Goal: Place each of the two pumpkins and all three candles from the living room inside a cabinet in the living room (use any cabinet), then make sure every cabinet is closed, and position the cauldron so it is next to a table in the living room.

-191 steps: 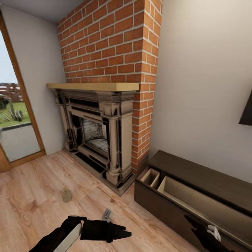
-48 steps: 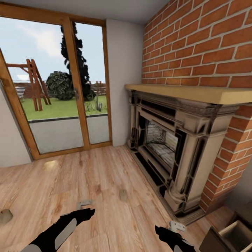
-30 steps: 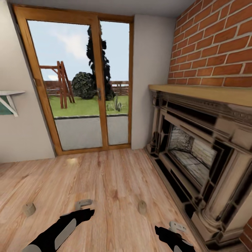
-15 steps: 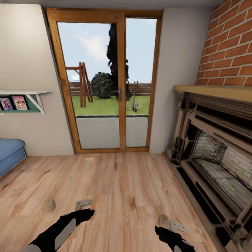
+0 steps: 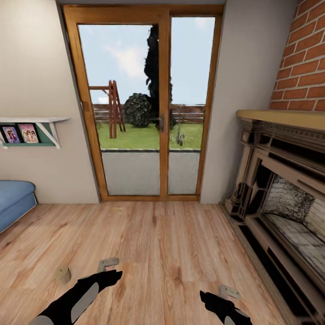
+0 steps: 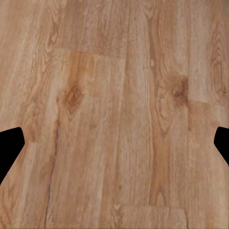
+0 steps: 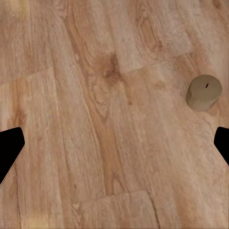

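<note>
No readable writing anywhere; framed photos on the pale wall shelf (image 5: 34, 121) too small to make out. Short stubby tan candle (image 5: 63, 274) upright on the light wooden plank floor (image 5: 171, 234), just beside the black left gripper (image 6: 114, 143). Another such candle (image 7: 204, 92), wick up, under the right gripper (image 7: 114, 148). Both grippers spread wide, holding nothing, fingertips (image 6: 8, 148) well apart. Brown-framed glass door (image 5: 151, 108) ahead, ornate fireplace (image 5: 280, 189) at right.

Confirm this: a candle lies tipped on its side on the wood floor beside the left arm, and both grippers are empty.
Not tipped: the candle stands upright on the floor, as the head view shows. The rest holds: it is beside the left gripper, and the right gripper is also empty.
</note>
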